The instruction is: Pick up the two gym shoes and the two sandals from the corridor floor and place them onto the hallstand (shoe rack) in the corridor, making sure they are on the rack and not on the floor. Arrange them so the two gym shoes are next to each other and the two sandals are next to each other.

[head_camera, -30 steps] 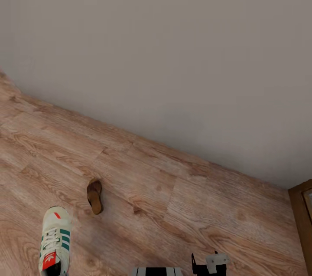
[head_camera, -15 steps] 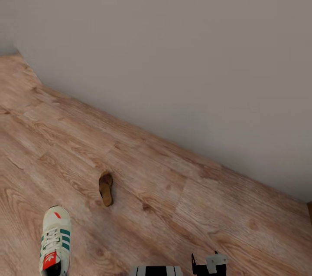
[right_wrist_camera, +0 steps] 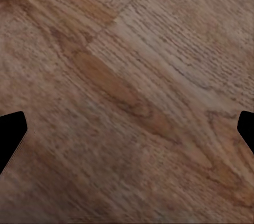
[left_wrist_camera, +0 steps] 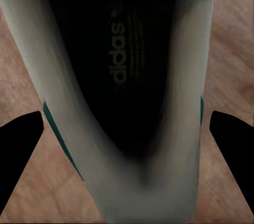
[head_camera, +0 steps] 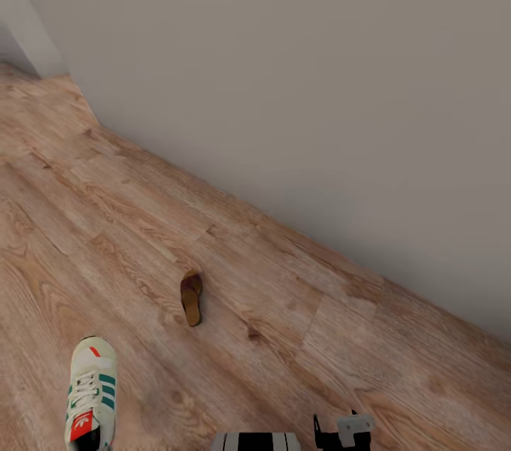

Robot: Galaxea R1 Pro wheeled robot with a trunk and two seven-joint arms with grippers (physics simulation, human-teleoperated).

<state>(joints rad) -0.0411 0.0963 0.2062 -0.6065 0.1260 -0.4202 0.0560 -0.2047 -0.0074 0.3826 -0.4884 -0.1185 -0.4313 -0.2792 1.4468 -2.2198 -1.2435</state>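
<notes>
A gym shoe (head_camera: 90, 394) sits at the lower left of the head view, toe pointing away, its heel at the picture's bottom edge. In the left wrist view the same gym shoe (left_wrist_camera: 127, 102) shows its dark insole between the two black fingers (left_wrist_camera: 18, 150) of the left gripper (left_wrist_camera: 127, 145), one on each side of the heel; whether they press on it I cannot tell. One brown sandal (head_camera: 191, 297) lies on the corridor floor (head_camera: 298, 337), apart from the shoe and nearer the grey wall (head_camera: 319, 82). The right gripper (right_wrist_camera: 127, 139) hangs over bare planks with its fingers (right_wrist_camera: 10, 134) spread wide.
</notes>
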